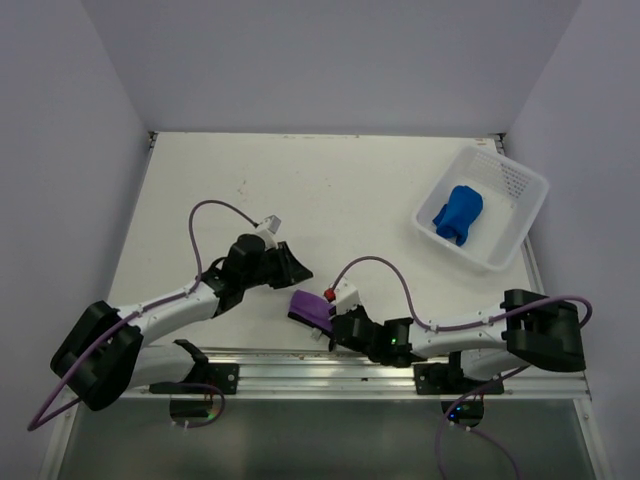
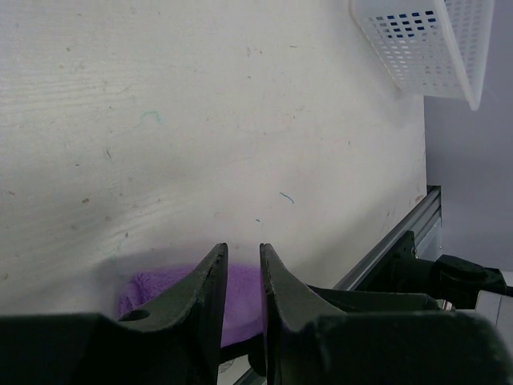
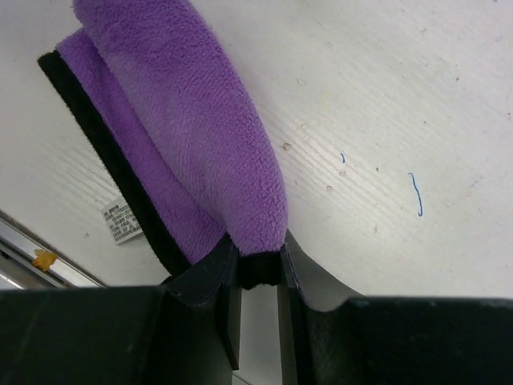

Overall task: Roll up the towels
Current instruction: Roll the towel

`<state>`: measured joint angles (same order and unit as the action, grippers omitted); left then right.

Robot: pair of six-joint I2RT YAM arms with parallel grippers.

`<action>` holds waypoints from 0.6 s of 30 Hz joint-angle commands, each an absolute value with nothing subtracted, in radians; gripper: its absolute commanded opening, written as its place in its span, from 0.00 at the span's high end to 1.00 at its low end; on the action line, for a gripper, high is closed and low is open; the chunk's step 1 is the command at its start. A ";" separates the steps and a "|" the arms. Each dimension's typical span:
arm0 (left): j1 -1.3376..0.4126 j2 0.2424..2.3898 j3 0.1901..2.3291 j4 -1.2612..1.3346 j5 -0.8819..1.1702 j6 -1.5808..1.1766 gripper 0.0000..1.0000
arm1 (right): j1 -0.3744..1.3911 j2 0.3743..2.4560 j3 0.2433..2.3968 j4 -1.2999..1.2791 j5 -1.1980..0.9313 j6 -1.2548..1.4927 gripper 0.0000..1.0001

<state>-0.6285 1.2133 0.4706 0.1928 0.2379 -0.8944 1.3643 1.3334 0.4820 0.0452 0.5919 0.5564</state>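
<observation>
Right arm reaches low and long, away from the white perforated plastic basket, its wrist nearly flat over the pale table. The right gripper has its jaws pinched on the black-trimmed end of the folded purple fleece towel. That towel lies well apart from the basket, by the table's near edge. The left arm angles in from the left of the towel, elbow bent, and the left gripper hangs just over it, jaws a narrow slit apart, gripping nothing. The bright blue rolled towel sits inside the basket.
</observation>
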 commanded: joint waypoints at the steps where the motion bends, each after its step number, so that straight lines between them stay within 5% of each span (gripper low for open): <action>1: -0.621 1.213 0.525 0.193 0.262 -0.877 0.73 | 1.431 1.374 0.535 0.003 0.781 0.537 1.00; 18: -0.634 1.175 0.431 0.261 0.290 -0.940 0.73 | 1.664 1.773 0.827 -0.313 1.167 0.617 1.00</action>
